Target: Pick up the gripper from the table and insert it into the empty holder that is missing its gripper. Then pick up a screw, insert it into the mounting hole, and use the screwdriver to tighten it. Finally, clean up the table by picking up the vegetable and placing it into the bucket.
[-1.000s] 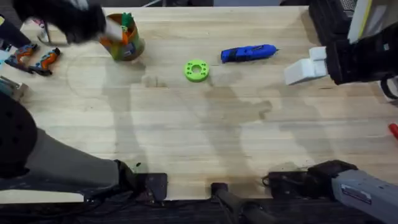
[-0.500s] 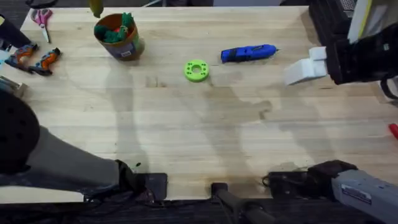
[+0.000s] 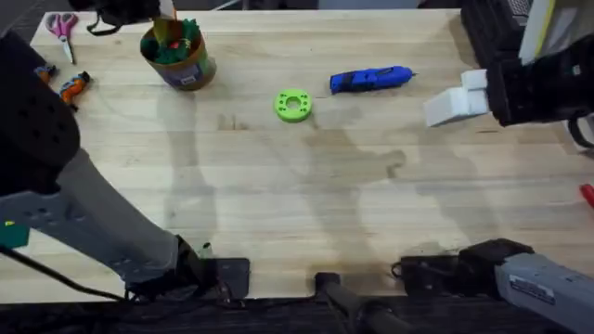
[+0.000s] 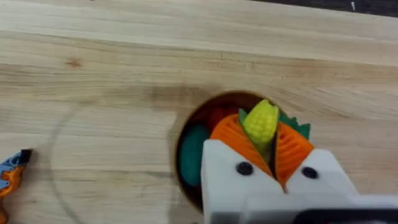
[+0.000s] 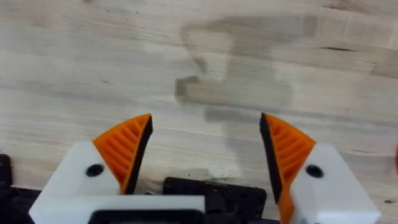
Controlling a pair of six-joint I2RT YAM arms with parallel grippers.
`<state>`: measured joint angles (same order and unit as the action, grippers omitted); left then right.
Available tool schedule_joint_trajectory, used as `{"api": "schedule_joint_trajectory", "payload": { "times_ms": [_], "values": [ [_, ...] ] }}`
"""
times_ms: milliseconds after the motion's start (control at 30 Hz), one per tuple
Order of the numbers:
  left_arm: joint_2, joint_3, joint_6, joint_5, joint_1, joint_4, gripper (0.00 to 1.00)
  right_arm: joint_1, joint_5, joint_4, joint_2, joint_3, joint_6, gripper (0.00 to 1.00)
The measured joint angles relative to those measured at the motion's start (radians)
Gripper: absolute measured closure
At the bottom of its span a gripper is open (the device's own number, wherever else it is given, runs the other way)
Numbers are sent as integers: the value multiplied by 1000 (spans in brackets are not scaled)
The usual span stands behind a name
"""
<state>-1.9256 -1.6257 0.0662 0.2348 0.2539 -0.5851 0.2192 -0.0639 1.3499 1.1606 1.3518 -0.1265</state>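
Note:
My left gripper (image 4: 264,135) is shut on the yellow-green vegetable (image 4: 261,121), which sits between its orange pads (image 4: 231,134). It hangs directly above the open orange-brown bucket (image 4: 189,134), where green and orange toys lie. From overhead, the left gripper (image 3: 148,13) is at the bucket's (image 3: 186,67) far rim, in the table's far left corner. The blue screwdriver (image 3: 371,79) lies far right of centre. My right gripper (image 5: 205,146) is open over bare wood, with its white fingers (image 3: 453,104) at the right side. The loose gripper, holder and screw are out of view.
A lime-green ring disc (image 3: 293,105) lies near the middle, between the bucket and the screwdriver. Orange-handled pliers (image 3: 74,86) and pink scissors (image 3: 61,23) sit by the left edge. A small red item (image 3: 587,193) pokes in at the right edge. The left arm's links cover the near left.
The left arm has swung across the bucket area, and its gripper now sits at the bucket's far rim. Its links loom larger on the left. The right arm has not moved.

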Motion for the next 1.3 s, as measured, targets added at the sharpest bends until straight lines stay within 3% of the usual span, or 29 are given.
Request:
{"api": "schedule_joint_trajectory", "payload": {
  "times_ms": [300,567,733,833,867,900,1100,1300],
  "values": [
    [-19,0,-2,-4,-20,82,902,0,0,0,0,0,0,8],
    [-18,0,-4,-4,-21,62,839,0,0,0,0,0,0,8],
    [-19,0,-6,-4,-21,45,618,0,0,0,0,0,0,9],
    [-18,0,-7,-3,-21,38,199,0,0,0,0,0,0,9],
    [-18,0,-12,-3,-21,31,89,0,0,0,0,0,0,9],
    [-18,0,-13,-3,-21,21,47,0,0,0,0,0,0,8],
    [23,1,-18,0,-21,-93,23,0,0,0,0,0,0,8],
    [206,1,-17,0,-20,-298,22,0,0,0,0,0,0,8]
  ]
}}
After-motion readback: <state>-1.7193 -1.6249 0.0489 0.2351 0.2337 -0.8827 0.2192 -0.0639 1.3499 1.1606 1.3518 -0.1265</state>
